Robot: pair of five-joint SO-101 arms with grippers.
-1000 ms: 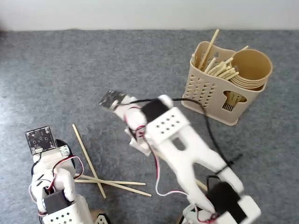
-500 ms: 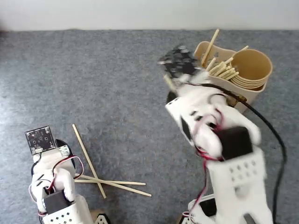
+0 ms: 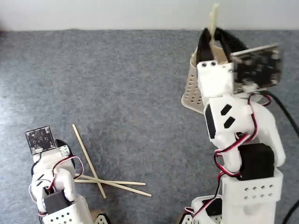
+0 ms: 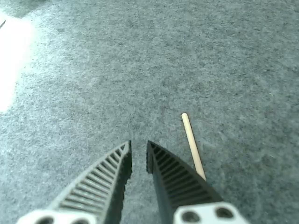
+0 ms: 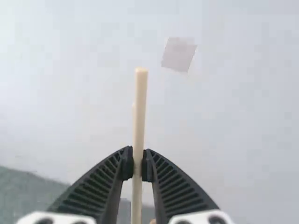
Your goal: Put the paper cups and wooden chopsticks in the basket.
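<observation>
Nearest us on the left, the left arm sits tucked at its base. The left gripper hangs low over the grey carpet. Its fingers are drawn almost together, with only a thin slit between the tips and nothing in it. It looks parked, not working.

Just to its right, three loose chopsticks lie flat on the carpet. One runs near to far and the other two cross its near end, and all three are well apart from the basket. In the wrist view one loose stick slips in beside a finger, but I can't tell whether it touches.

Over on the right, the right arm rises from its near base and stretches far across the table. It covers most of the basket at far right, leaving the perforated left wall peeking out.

Farthest out is the action. The right gripper is poised above the basket with its fingers pinched tight on two held chopsticks. The pads press them from both sides. The sticks stand on past the tips, pointing toward the white wall.

Why hold them this way? I'd say the firm pinch keeps the sticks in line with the fingers, so the arm can tip them down and let go for a clean drop into the basket. That's two sticks nearly delivered and three left on the carpet.
</observation>
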